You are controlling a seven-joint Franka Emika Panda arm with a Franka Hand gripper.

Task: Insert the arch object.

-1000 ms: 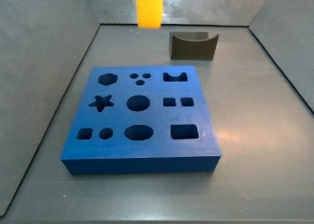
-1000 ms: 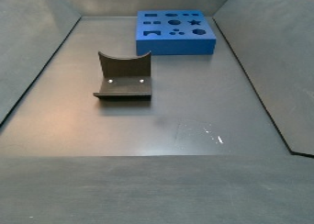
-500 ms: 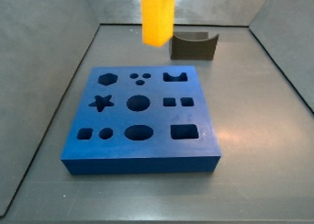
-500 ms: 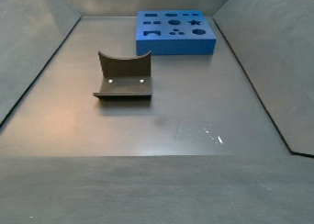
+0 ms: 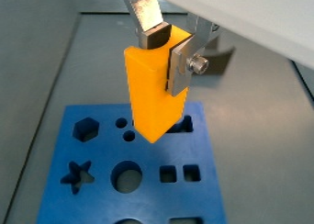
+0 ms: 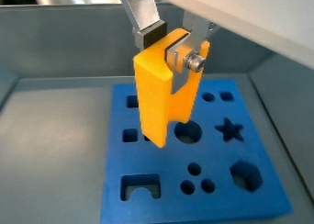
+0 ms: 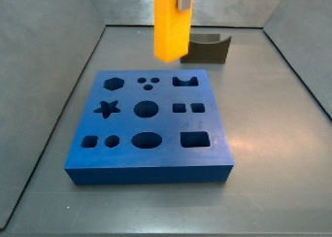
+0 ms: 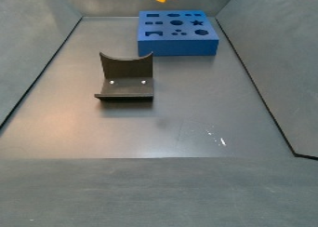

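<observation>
The gripper (image 5: 166, 46) held the arch (image 5: 156, 90) upright between its closed jaws, top centre in a side view (image 7: 172, 23), above the board (image 7: 149, 122).

Both wrist views look steeply down from close range past the hand (image 5: 170, 51) onto the blue board (image 5: 86, 196) directly beneath. A side view stands near the board (image 7: 149, 168), looking down its length toward the fixture (image 7: 208, 49) at upper centre. A side view faces back from well away: fixture (image 8: 125, 77) mid-frame, board (image 8: 178, 35) at top. Board and fixture are shared by both side views.
</observation>
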